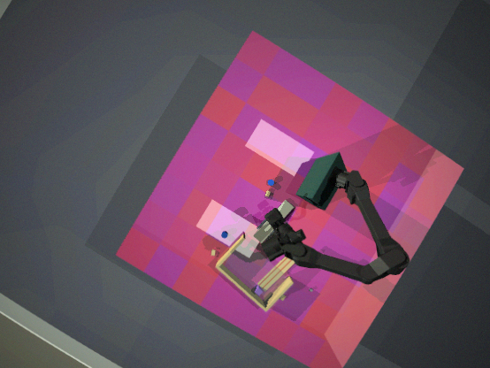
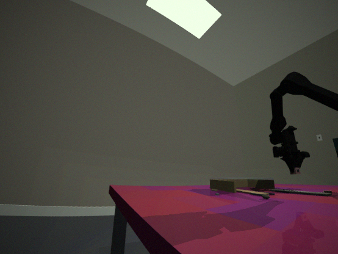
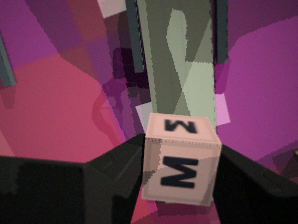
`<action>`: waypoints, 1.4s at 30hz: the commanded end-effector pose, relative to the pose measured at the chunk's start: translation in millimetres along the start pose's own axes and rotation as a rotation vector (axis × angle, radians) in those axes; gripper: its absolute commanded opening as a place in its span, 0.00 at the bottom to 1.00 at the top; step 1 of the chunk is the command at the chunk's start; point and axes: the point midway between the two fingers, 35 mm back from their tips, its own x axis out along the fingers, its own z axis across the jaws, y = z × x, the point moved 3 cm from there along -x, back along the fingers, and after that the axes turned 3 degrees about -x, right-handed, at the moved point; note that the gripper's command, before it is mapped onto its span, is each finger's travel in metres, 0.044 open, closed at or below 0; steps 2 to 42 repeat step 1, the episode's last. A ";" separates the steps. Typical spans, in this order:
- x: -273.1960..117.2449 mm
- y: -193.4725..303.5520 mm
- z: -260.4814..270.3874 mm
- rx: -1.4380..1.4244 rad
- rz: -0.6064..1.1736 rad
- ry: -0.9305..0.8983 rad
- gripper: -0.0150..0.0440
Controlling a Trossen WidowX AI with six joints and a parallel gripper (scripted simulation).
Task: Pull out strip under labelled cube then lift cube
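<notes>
In the wrist view, the cube [image 2: 297, 170] [image 3: 180, 172] is pale pink, with a big black M on each of two sides that show. The pincer [image 2: 294, 173] [image 3: 176, 145] pinches it from both sides. The outside view shows the cube up in the air, above the worktop [image 1: 248, 165] [image 2: 195, 207].

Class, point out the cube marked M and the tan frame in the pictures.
cube marked M [image 2: 297, 170] [image 3: 180, 172]: exterior view, its lettered side; wrist view, its larger lettered face
tan frame [image 1: 230, 251] [image 2: 223, 185]: top view, a wall; exterior view, a wall's outer face
</notes>
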 end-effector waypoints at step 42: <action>-0.6 0.0 0.0 -0.004 0.000 0.004 0.25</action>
